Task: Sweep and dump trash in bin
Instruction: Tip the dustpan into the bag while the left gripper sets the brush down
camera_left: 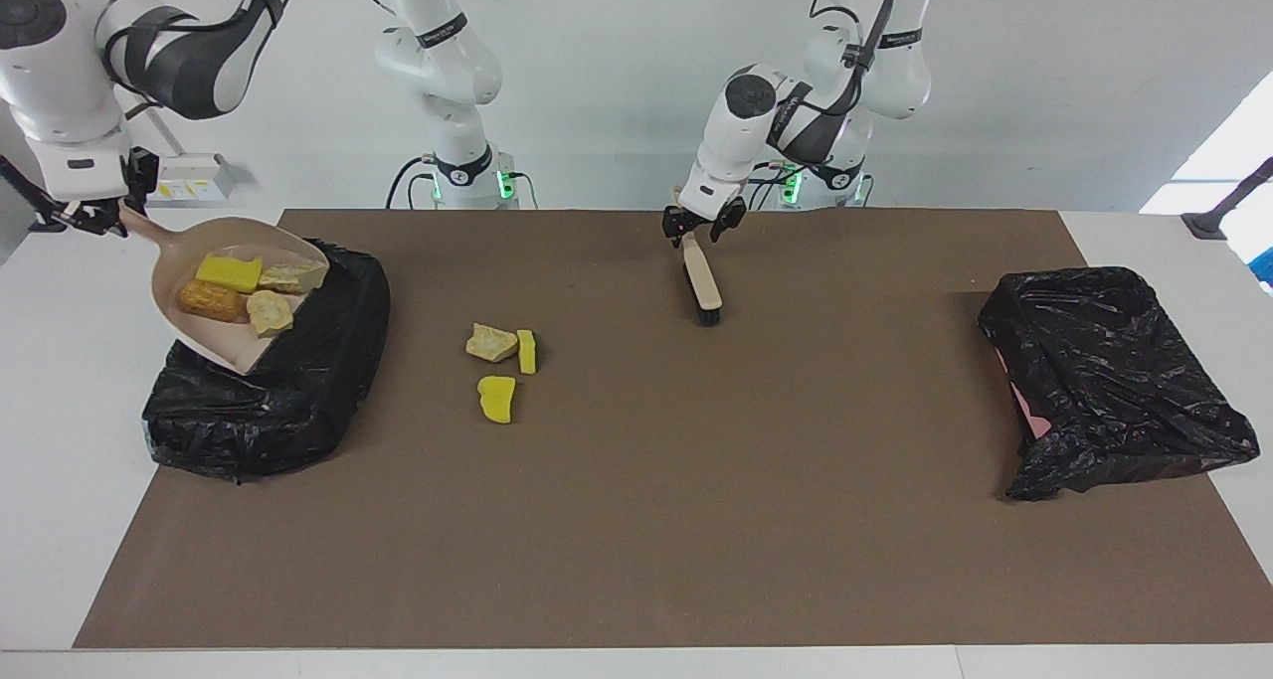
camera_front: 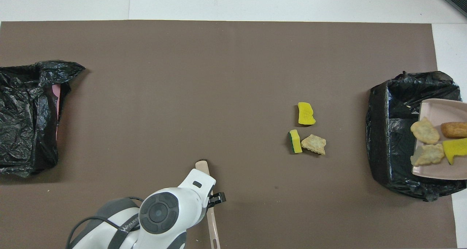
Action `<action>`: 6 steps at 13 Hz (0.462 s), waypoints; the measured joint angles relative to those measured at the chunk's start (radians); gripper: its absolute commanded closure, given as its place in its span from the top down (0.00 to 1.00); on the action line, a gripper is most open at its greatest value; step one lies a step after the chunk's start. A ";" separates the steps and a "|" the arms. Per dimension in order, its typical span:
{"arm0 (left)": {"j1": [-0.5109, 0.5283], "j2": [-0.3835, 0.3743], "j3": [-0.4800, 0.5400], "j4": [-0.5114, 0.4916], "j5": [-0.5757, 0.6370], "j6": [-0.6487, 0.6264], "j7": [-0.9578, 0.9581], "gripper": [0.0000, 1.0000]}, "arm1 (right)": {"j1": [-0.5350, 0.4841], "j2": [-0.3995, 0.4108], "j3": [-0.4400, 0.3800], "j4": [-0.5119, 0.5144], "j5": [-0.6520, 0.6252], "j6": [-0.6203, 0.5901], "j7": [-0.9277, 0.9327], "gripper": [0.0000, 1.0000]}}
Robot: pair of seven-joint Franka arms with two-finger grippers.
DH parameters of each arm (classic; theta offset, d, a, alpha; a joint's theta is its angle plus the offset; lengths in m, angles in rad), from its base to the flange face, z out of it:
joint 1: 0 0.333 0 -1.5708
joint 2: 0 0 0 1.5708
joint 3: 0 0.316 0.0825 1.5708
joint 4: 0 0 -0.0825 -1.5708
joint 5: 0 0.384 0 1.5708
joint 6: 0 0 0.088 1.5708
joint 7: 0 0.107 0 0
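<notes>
My right gripper point(camera_left: 107, 218) is shut on the handle of a pink dustpan point(camera_left: 227, 353), held tilted over the black-bagged bin point(camera_left: 259, 411) at the right arm's end. In the pan lie a yellow sponge chunk point(camera_left: 229, 271), an orange-brown cylinder point(camera_left: 211, 301) and two beige lumps point(camera_left: 291, 276). The pan point(camera_front: 436, 110) also shows in the overhead view, at the frame's edge. My left gripper point(camera_left: 703, 224) is letting go of a brush point(camera_left: 702, 286) whose black bristle end is down at the mat. A beige lump point(camera_left: 491, 342) and two yellow sponge chunks point(camera_left: 496, 399) lie on the mat between brush and bin.
A second black-bagged bin point(camera_left: 1104, 381) stands at the left arm's end of the brown mat point(camera_left: 696, 520). White table shows around the mat. In the overhead view the left arm point(camera_front: 164, 212) covers the middle of the brush point(camera_front: 201, 166).
</notes>
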 measured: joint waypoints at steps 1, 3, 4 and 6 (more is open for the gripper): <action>0.050 0.003 0.002 0.037 0.032 -0.024 0.016 1.00 | 0.001 0.000 0.003 -0.022 -0.032 0.014 -0.013 0.00; 0.141 0.013 0.005 0.100 0.067 -0.045 0.099 1.00 | 0.009 -0.001 0.008 -0.030 -0.072 0.019 -0.028 0.00; 0.185 0.020 0.007 0.126 0.069 -0.049 0.160 1.00 | 0.018 -0.003 0.011 -0.030 -0.094 0.020 -0.035 0.00; 0.280 0.035 0.011 0.184 0.070 -0.064 0.303 1.00 | 0.055 -0.013 0.014 -0.029 -0.171 0.022 -0.037 0.00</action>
